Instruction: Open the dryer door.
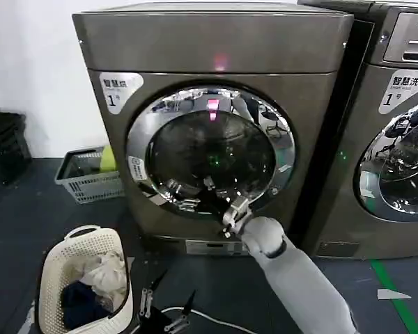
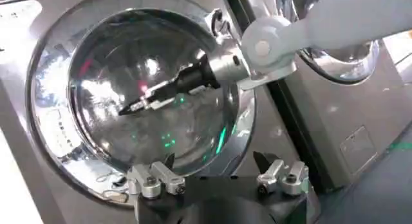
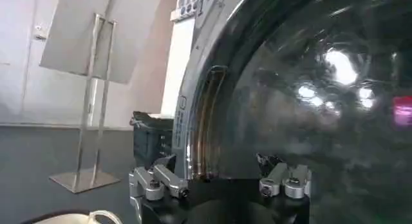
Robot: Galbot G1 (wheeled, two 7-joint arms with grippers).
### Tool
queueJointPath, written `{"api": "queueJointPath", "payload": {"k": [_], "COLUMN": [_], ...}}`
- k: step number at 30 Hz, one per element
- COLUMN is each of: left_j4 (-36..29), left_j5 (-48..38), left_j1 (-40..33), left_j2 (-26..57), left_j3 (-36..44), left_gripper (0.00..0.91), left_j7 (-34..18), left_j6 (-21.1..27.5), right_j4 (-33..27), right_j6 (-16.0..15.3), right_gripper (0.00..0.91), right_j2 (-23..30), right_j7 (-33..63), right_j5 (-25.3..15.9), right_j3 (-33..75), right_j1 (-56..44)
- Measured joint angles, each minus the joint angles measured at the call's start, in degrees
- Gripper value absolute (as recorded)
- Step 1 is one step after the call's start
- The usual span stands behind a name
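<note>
Nearest to me, my left pincer [image 1: 164, 314] hangs low in front of the dryer, below the dryer door [image 1: 210, 150], just beside the white laundry basket [image 1: 83, 282] on the floor. Its fingers stand spread apart with nothing between them; in its own wrist view the tips [image 2: 217, 177] frame the door's lower chrome rim from a short way off.

Further in, my right pincer [image 1: 231, 212] is up against the dryer door at its lower right, where the chrome rim meets the dark glass. From the left wrist view its dark fingers [image 2: 158, 96] point across the glass; they stand spread apart, with nothing visibly between them. I can't make out whether the tips actually bear on the door or sit just off it.

The door itself is shut, flush in the dryer's front panel, to the left of the second machine [image 1: 397, 125] with its own chrome-rimmed door.

My worry is purchase. As far as I can see I have no hold on a handle or edge, and the glass is smooth and domed, so a pull from here would likely slide the fingers off the door. If I push instead, I only press the door further onto its latch. Sweeping sideways to hunt for the edge could also scrape the chrome.
</note>
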Motion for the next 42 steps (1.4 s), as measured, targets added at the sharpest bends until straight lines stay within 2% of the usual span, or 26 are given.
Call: {"api": "queueJointPath", "payload": {"k": [21, 42], "left_j4": [-0.56, -1.10], "left_j5": [0.50, 0.54], "left_j1": [0.81, 1.97], "left_j2": [-0.65, -0.99], "left_j3": [-0.46, -1.14], "left_gripper": [0.907, 0.907], "left_j7": [0.13, 0.17], "left_j6": [-0.53, -1.04], "right_j4": [-8.15, -13.34], "right_j6": [1.39, 1.43], "right_gripper": [0.907, 0.907], "right_j2": [5.36, 9.41], "right_j7": [0.15, -0.30], "right_j5": [-2.16, -2.19], "right_j3": [-2.73, -4.55], "right_j1": [4.51, 7.32]}}
